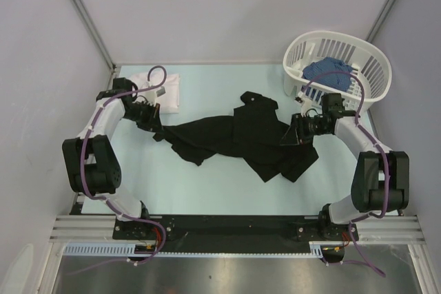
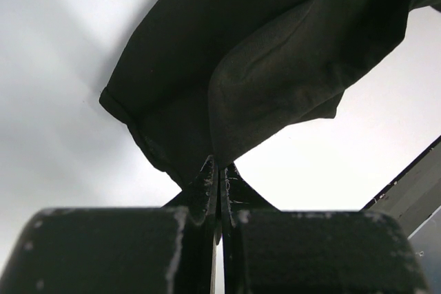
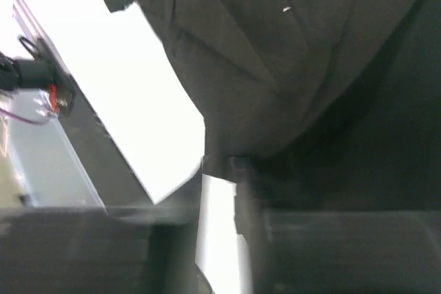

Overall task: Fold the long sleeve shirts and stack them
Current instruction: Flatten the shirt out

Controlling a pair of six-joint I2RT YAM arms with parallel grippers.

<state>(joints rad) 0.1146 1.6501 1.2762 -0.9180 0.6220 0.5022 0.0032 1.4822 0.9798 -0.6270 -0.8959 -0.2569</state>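
The black shirt (image 1: 234, 135) is held pinched in the left gripper (image 2: 219, 170). Limp, light cloth (sagging ahead of it) is best taken at edges. Whether the right gripper (image 3: 219, 170) grips cannot be told.

A crumpled black shirt (image 1: 241, 139) sprawls lengthwise across the middle of the table (image 1: 207, 187), while a folded white shirt (image 1: 172, 94) lies at its far-left corner.

One black shirt (image 2: 262, 53), spreading up and away from the left gripper (image 2: 219, 173), whose jaws are pinching a fold tight (a hemmed edge is showing at left). One pale table (image 2: 55, 115), lying beneath. One dark rail (image 2: 413, 184), crossing the lower right corner.
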